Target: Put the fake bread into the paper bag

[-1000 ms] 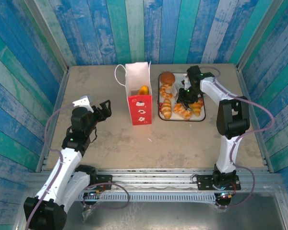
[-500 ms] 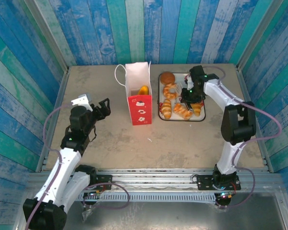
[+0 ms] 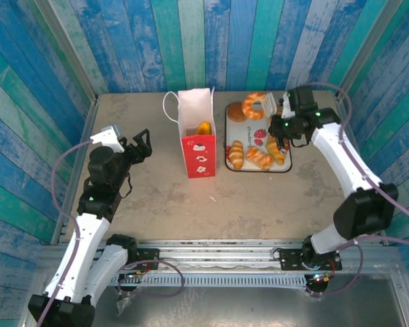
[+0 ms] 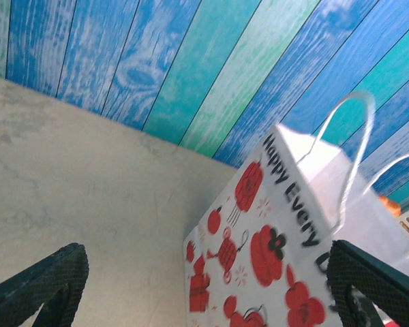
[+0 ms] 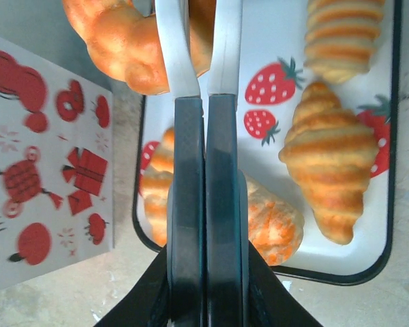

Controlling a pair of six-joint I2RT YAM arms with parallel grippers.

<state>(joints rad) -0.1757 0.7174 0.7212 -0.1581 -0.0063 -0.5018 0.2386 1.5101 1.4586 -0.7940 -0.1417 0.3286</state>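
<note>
Left gripper [image 3: 145, 144]: jaws wide apart, nothing between them, hanging over bare table [image 3: 157, 197] left of the bag. In the left wrist view the two fingertips [image 4: 44, 283] sit at opposite bottom corners, with the bag's printed side between them.

Paper bag [image 3: 198, 146]: upright at table centre, mouth open, white loop handle off its left side. One orange pastry [image 3: 203, 127] is visible inside.

Tray [image 3: 287, 165]: white, strawberry prints, just right of the bag, narrow gap, not touching. The rest of the fake bread [image 3: 259, 159] lies on it: three croissants or rolls along the near end, another roll toward the far right and a brown bun [image 3: 236, 117] at the far left corner.

Right gripper [image 3: 270, 109]: jaws clamped on tongs that hold a ring doughnut [image 3: 247, 109], held up over the tray's far end. In the right wrist view the tongs' arms are pressed nearly together, pinching the doughnut's edge. The doughnut hangs over the tray's corner on the bag side, not over the bag mouth.
</note>
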